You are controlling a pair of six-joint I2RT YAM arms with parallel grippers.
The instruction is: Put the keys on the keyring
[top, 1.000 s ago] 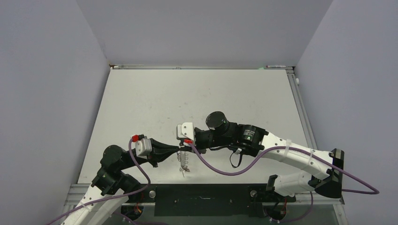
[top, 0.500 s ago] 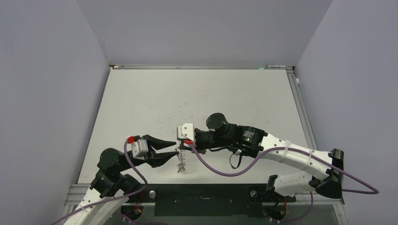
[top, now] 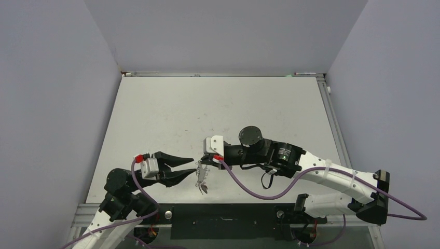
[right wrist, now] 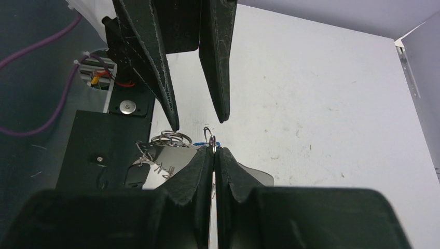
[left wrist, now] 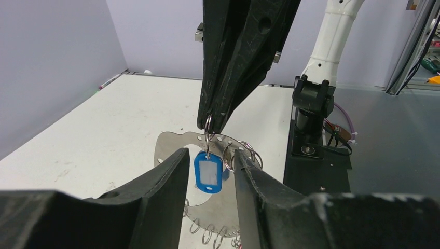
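Note:
The keyring (left wrist: 170, 146), a flat grey plate with small wire rings on its edge, hangs above the table near its front edge. My right gripper (right wrist: 213, 149) is shut on one split ring (left wrist: 207, 124) at the plate's top edge. In the left wrist view its fingers (left wrist: 233, 62) come down from above. The blue-tagged key (left wrist: 208, 173) hangs from that ring. My left gripper (left wrist: 211, 152) is open, its fingertips either side of the blue tag without touching it. From above, the keyring (top: 201, 179) hangs edge-on between both grippers. A dark key head (right wrist: 136, 176) hangs off the plate. The red-tagged key does not show clearly.
The white table (top: 207, 104) stretches away behind the grippers. A black base plate (top: 228, 220) and the arm mounts lie along the near edge. The right arm's base (left wrist: 311, 111) stands well beyond the keyring, off to its right, in the left wrist view.
My left gripper was shut at the keyring, then opened and drew back to the left. My right gripper shifted slightly right, still holding the ring.

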